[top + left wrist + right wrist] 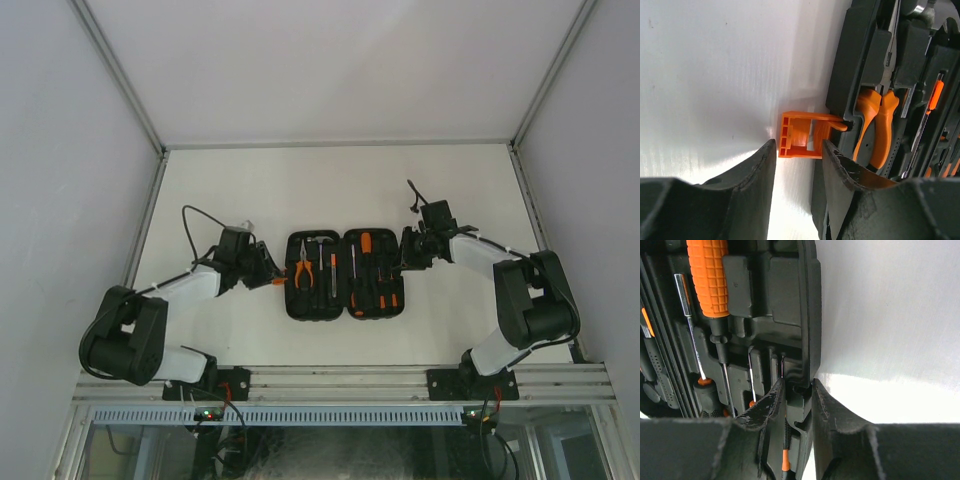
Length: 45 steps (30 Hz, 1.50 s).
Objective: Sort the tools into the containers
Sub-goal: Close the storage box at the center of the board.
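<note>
**Operator:** Where does the black rounded-rectangle plastic clamshell tool case (312, 314) lie relative to each hand?

**Reference:** The tool case lies opened flat on the white surface (230, 200), between the two hands. The left hand (266, 270) stands at its left edge. The right hand (406, 252) stands at its right edge.

**Operator:** What is the state of the left hand?

**Reference:** In the left wrist view, the orange plastic latch (800, 135) projects from the case edge and sits between the fingertips (765, 165). Both tips stand just beside the latch. Whether they press on it cannot be told.

**Operator:** And the right hand?

**Reference:** Its fingers (832, 410) straddle the outer wall (809, 315) of the tool case, one inside the tray and one outside. The hand is clenched on that wall.

**Operator:** What are the quantities?

**Reference:**
- **Fixed items:** there are two hands, one tool case and one latch.
- **Left half of the case:** it holds one pair of orange-handled pliers (303, 268) and one black-handled steel-head hammer (320, 243).
- **Right half of the case:** the right wrist view shows one screwdriver with a thick ribbed orange handle (712, 275) and three thinner shafts beside it, all seated in moulded slots. Further tools at the left frame edge are cut off and cannot be counted.
</note>
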Each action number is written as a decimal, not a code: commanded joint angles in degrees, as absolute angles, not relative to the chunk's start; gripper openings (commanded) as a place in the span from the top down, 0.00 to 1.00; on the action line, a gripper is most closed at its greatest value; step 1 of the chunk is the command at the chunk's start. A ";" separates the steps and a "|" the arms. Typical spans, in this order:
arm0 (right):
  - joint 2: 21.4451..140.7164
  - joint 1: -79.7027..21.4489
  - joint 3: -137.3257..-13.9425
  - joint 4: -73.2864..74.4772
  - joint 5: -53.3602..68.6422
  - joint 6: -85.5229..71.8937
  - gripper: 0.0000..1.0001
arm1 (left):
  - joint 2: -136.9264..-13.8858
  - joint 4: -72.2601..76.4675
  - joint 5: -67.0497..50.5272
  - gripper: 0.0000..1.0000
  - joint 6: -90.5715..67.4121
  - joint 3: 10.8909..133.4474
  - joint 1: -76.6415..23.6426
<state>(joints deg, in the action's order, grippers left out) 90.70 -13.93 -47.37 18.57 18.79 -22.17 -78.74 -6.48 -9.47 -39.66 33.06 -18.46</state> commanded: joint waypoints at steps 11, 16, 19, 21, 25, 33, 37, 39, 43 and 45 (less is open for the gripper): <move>82.10 -13.62 -47.45 11.74 31.51 -21.35 0.73 | -81.06 -2.34 -12.25 0.55 -37.57 32.50 -20.93; 79.60 -13.67 -47.40 11.95 33.21 -22.52 0.66 | -81.83 -1.72 -12.73 0.55 -37.79 32.57 -21.59; 78.42 -13.84 -47.40 12.19 34.19 -23.24 0.63 | -82.04 -1.58 -12.83 0.56 -37.71 32.70 -21.79; 77.70 -14.09 -47.51 12.21 34.67 -23.52 0.62 | -82.16 -1.50 -12.92 0.56 -37.69 32.71 -21.80; 76.79 -15.56 -48.69 13.61 34.54 -23.65 0.60 | -82.44 -1.13 -13.21 0.56 -37.76 32.72 -21.83; 75.85 -20.15 -51.80 15.11 32.09 -24.89 0.59 | -83.01 -0.81 -13.36 0.57 -38.04 32.96 -22.10; 76.23 -23.36 -53.71 15.85 30.11 -25.33 0.59 | -82.99 -0.79 -13.36 0.57 -38.10 33.18 -22.26; 76.73 -24.89 -54.75 15.88 29.44 -25.58 0.59 | -83.05 -0.75 -13.36 0.57 -38.18 33.30 -22.31; 78.32 -27.48 -56.74 15.54 28.60 -26.30 0.59 | -83.19 -0.79 -13.40 0.58 -38.23 33.44 -22.41; 79.36 -28.82 -57.76 15.23 28.60 -26.76 0.58 | -83.19 -0.79 -13.36 0.58 -38.22 33.49 -22.41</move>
